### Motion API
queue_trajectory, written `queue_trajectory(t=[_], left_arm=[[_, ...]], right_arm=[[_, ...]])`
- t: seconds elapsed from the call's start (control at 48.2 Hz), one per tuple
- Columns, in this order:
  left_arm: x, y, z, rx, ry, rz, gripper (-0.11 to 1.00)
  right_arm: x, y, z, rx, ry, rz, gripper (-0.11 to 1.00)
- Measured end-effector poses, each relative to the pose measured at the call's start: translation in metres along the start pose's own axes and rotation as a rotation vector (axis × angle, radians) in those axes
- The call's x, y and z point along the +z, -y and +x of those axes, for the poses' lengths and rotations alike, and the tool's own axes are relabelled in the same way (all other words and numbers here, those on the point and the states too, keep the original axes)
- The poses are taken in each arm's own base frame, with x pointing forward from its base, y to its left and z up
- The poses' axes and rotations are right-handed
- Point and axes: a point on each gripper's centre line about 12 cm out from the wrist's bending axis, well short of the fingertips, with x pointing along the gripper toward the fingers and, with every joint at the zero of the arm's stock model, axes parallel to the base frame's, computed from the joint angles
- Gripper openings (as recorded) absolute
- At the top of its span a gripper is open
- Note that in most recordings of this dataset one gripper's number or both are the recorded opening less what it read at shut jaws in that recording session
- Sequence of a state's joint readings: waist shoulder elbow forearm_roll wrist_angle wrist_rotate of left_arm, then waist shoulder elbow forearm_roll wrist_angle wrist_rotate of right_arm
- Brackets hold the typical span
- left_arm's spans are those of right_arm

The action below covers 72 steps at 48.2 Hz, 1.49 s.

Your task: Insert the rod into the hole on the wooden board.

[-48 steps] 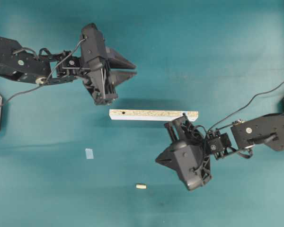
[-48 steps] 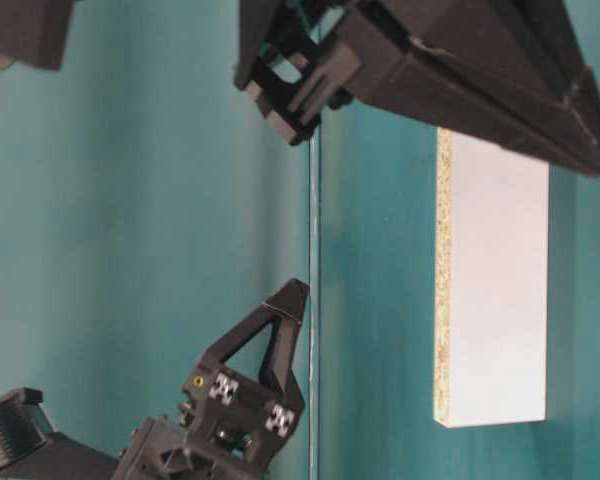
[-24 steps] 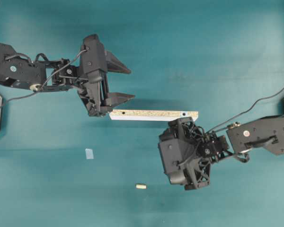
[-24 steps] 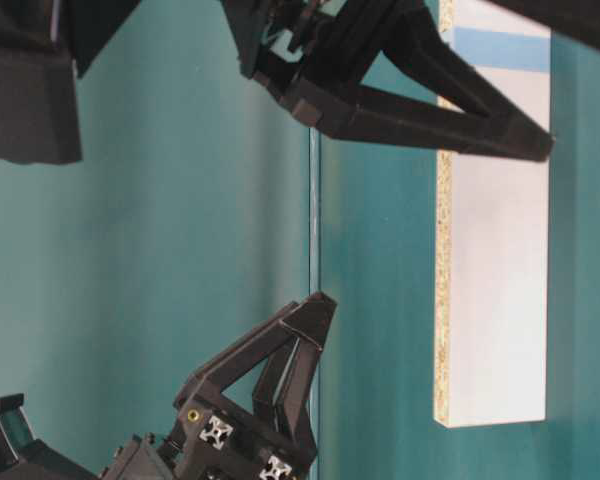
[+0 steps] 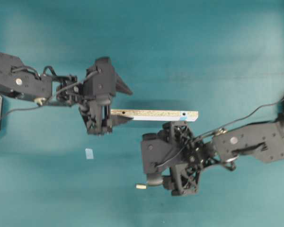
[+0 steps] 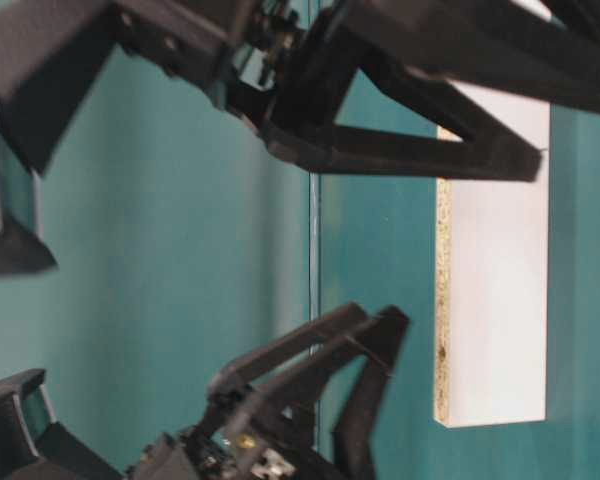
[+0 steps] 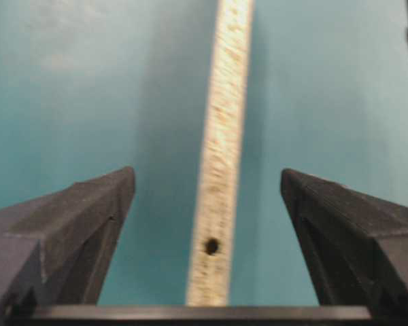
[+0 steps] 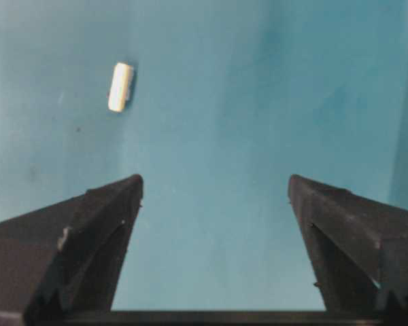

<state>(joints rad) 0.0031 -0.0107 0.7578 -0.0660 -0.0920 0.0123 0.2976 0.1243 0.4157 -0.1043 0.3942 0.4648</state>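
Both hands gape; rod [image 8: 121, 86] lies ahead-left of right hand [image 8: 214, 197].

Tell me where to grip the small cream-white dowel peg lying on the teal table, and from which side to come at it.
Grip the small cream-white dowel peg across its middle, coming straight down from above. It lies flat on the teal table, apart from everything else, so probably only its round sides offer purchase. The open right gripper should close across the short width, not along the length.

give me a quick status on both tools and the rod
Left tool open, straddling the wooden board end. Right tool open, empty. Rod loose on the table, not yet picked. Nothing blocking.
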Motion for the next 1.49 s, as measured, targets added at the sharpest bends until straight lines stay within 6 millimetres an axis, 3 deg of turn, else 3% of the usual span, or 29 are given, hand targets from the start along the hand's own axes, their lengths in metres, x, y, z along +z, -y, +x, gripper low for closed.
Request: queue_trajectory(t=[0.353, 0.685, 1.121, 1.495], left_arm=[[-0.019, 0.005, 0.018, -0.008, -0.07, 0.01, 1.0], [-0.032, 0.003, 0.028, -0.003, -0.111, 0.012, 1.0], [-0.031, -0.002, 0.03, 0.006, -0.104, 0.021, 1.0], [-0.031, -0.002, 0.03, 0.006, -0.104, 0.023, 1.0]], right_arm=[[0.015, -0.014, 0.017, -0.011, -0.036, 0.023, 0.94], [0.02, -0.016, 0.026, -0.056, -0.116, 0.026, 0.94], [0.029, -0.024, 0.053, -0.061, -0.145, 0.067, 0.94], [0.033, -0.032, 0.062, -0.071, -0.169, 0.119, 0.94]])
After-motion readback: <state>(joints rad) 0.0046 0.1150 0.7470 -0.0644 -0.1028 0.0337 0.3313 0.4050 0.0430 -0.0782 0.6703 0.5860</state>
